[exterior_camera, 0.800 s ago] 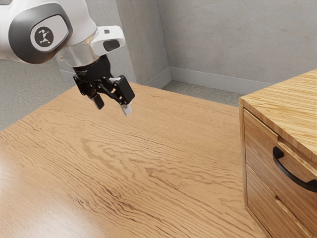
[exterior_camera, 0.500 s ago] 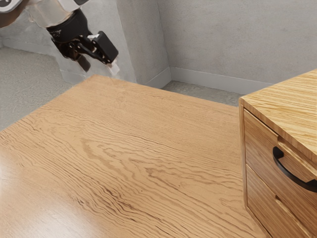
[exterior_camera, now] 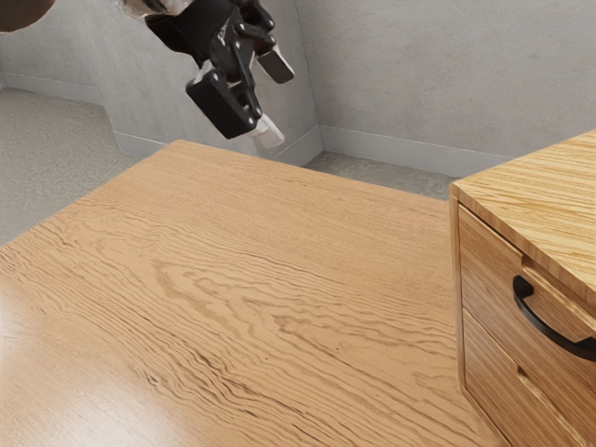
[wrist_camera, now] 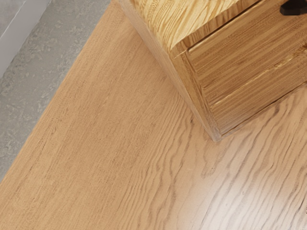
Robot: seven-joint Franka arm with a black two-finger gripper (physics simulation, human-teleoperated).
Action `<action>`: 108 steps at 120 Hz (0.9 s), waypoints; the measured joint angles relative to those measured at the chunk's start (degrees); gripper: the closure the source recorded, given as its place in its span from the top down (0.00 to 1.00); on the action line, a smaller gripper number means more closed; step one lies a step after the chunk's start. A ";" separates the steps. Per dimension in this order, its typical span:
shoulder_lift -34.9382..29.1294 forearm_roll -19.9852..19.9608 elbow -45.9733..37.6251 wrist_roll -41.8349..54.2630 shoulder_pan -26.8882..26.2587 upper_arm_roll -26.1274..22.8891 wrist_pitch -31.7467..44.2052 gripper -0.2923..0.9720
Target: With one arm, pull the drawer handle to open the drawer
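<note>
A wooden cabinet (exterior_camera: 535, 196) stands at the exterior view's right edge of the table. Its upper drawer front (exterior_camera: 494, 270) carries a black curved handle (exterior_camera: 548, 324) and sits flush with the cabinet. My black gripper (exterior_camera: 272, 101) hangs high over the table's far edge, far to the left of the cabinet. It is open, with nothing between its white-tipped fingers (exterior_camera: 268, 136), which point toward the exterior view's right. In the wrist view the cabinet (wrist_camera: 230, 52) shows from above, with one end of the handle (wrist_camera: 294, 7) at the corner.
The wooden table (exterior_camera: 233, 298) spreads wide between my gripper and the cabinet. A lower drawer front (exterior_camera: 503, 391) sits under the upper one. A grey wall (exterior_camera: 447, 65) and grey floor (exterior_camera: 47, 149) lie behind the table.
My hand rose from just above the table, swung to the exterior view's right and turned so its fingers face the cabinet. The drawer has not moved.
</note>
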 joint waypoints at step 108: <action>0.50 -8.13 -18.05 36.69 -1.43 -17.45 22.43 0.64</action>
